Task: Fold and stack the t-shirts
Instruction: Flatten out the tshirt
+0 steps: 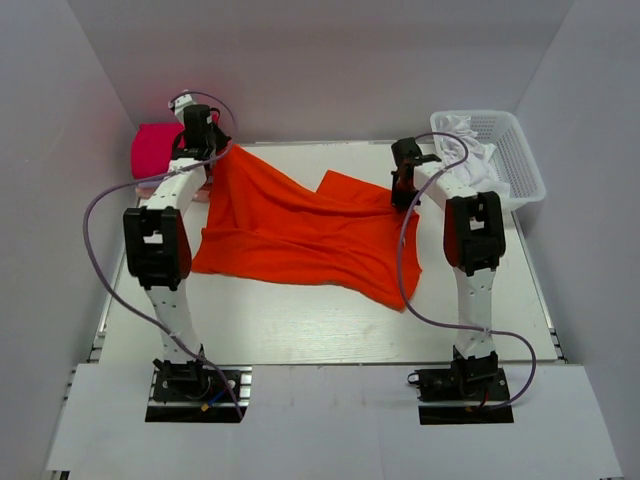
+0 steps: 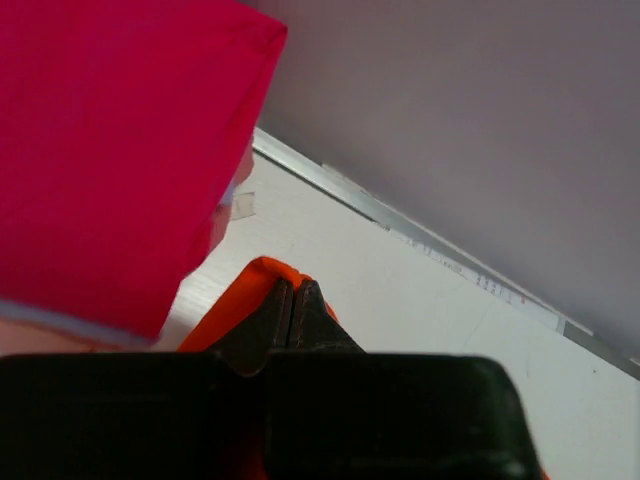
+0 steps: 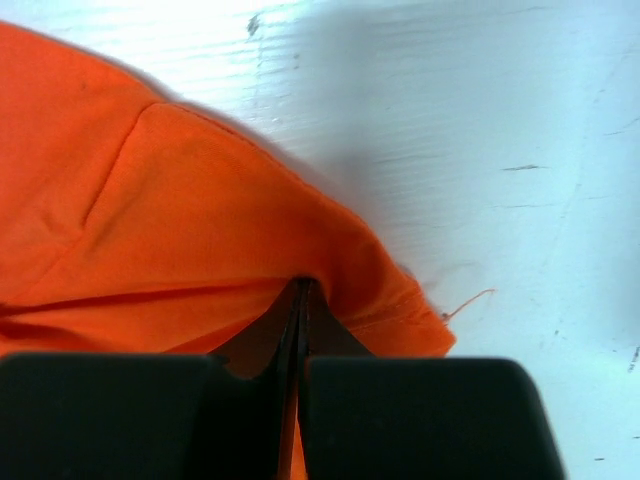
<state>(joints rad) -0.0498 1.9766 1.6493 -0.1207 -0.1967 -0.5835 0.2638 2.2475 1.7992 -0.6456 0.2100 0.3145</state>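
A bright orange-red t-shirt [image 1: 290,235] lies spread loosely across the middle of the table. At its far left corner my left gripper [image 1: 215,150] is shut on the cloth, and the left wrist view shows an orange fold [image 2: 262,275] pinched at the closed fingertips of that gripper [image 2: 295,290]. My right gripper [image 1: 402,200] is shut on the shirt's right edge; in the right wrist view the orange cloth [image 3: 200,220] bunches around this gripper's closed tips [image 3: 303,290]. A folded magenta-pink t-shirt [image 1: 152,150] lies at the far left, also showing in the upper left of the left wrist view [image 2: 110,150].
A white plastic basket [image 1: 510,150] holding white cloth [image 1: 470,150] stands at the far right corner. Grey walls enclose the table on three sides. Purple cables loop off both arms.
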